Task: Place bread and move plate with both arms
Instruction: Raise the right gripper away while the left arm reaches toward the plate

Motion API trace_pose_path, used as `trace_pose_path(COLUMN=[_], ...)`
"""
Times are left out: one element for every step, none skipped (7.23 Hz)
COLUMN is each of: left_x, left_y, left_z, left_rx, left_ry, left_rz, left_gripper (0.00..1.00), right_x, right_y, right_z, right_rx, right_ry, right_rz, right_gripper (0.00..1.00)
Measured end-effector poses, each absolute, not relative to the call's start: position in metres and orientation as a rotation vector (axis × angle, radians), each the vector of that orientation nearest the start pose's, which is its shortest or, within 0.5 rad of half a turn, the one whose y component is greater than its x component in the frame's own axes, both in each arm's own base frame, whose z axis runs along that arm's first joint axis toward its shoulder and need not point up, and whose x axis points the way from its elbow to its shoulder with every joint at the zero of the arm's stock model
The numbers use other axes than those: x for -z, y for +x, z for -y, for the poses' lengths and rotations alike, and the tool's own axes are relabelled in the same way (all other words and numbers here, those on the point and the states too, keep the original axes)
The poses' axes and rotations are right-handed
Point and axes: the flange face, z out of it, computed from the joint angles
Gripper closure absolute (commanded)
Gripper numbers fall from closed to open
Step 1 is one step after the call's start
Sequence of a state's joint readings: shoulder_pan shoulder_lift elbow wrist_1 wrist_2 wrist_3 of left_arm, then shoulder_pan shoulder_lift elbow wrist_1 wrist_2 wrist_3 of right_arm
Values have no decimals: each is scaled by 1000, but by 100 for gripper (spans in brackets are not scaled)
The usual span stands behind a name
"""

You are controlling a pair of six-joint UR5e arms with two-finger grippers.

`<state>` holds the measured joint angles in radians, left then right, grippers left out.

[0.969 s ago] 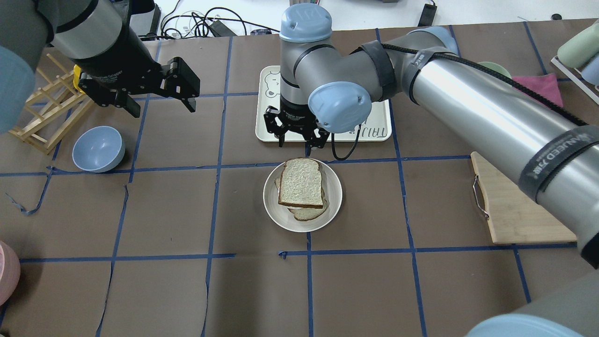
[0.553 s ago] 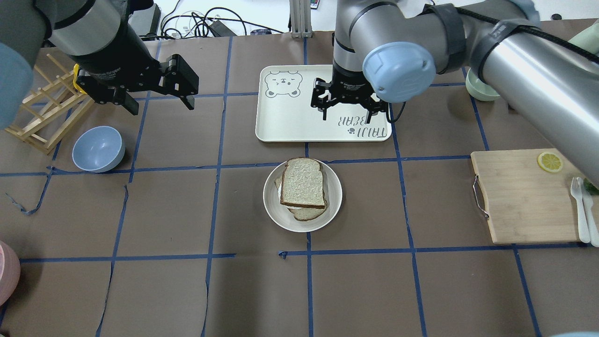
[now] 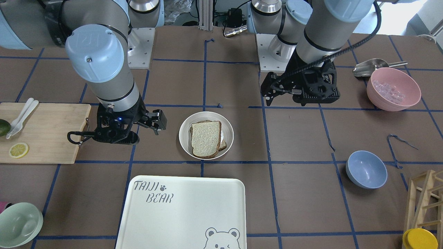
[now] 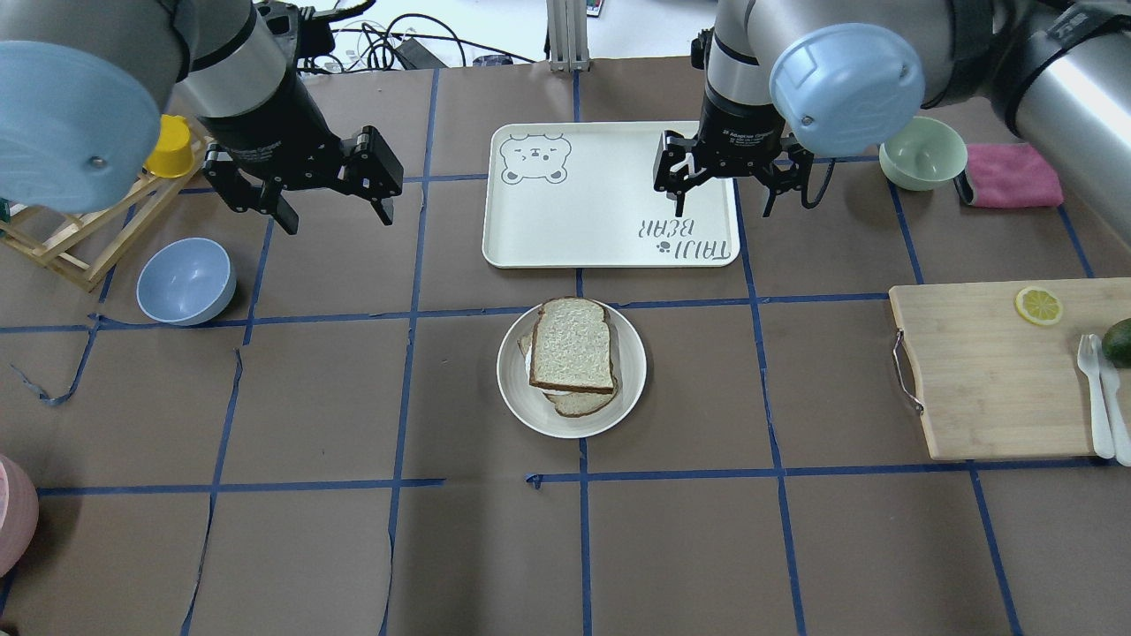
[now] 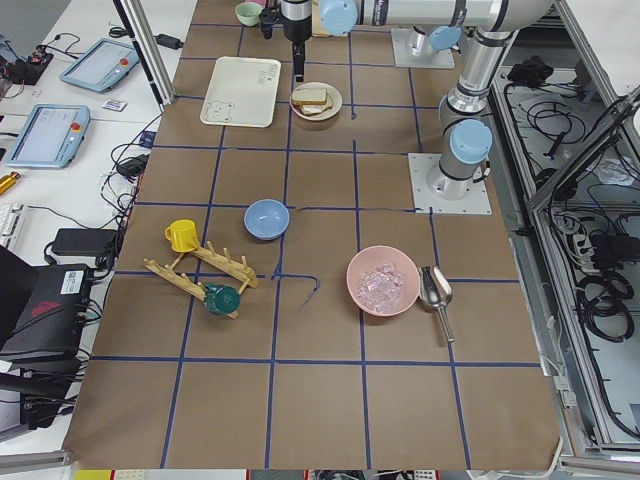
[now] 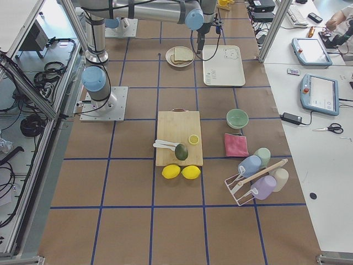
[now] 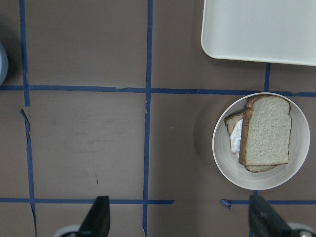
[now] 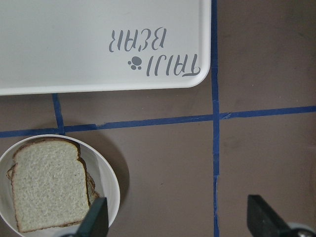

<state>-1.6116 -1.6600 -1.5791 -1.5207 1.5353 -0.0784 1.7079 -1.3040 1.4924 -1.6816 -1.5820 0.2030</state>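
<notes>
The plain bread slice lies on top of another slice with egg white showing under it, on the round off-white plate at mid-table. My left gripper is open and empty, hanging above the table to the plate's far left. My right gripper is open and empty over the bare table just right of the plate. The left wrist view shows the bread and the plate to the right. The right wrist view shows the bread and the plate at lower left.
The white bear-print tray lies just beyond the plate. A blue bowl and a wooden rack stand at the left. A cutting board with a lemon slice and a green bowl are at the right.
My right arm has drawn back from the plate's far edge, up and to the right. My left gripper has shifted slightly right. The bread and plate have not moved.
</notes>
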Motion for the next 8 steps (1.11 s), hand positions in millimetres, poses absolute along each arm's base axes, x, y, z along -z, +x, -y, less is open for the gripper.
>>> trace_pose_path(left_x=[-414,-383,-352,-329,-313,-302,-294,-288], left_y=[-161,-163,-165,-169,-177,-189,-198,-203], left_z=[525,533,540,544,547,550,551,548], left_rx=[-126,-131,-116,-122,-122,-96,-84,-90], left_ry=[-72,-103,-162,-198,-199,-202,-220,-228], left_rz=[-3170,-3172,-3173,-3170,-3169,-3170,-3169,-3166], left_gripper=[0,0,0,0,0,0,0,0], right_x=[-391,-389,-387,-388,-391,-394,-395,-399], right_y=[211,210,208,206,206,206,205,205], right_z=[565,565,565,566,566,566,565,564], right_rx=[-117,-117,-117,-113,-103,-92,-83,-70], right_ry=[101,90,39,-40,-92,-114,-122,-124], right_rz=[-3168,-3172,-3173,-3171,-3168,-3166,-3166,-3165], right_gripper=[0,0,0,0,0,0,0,0])
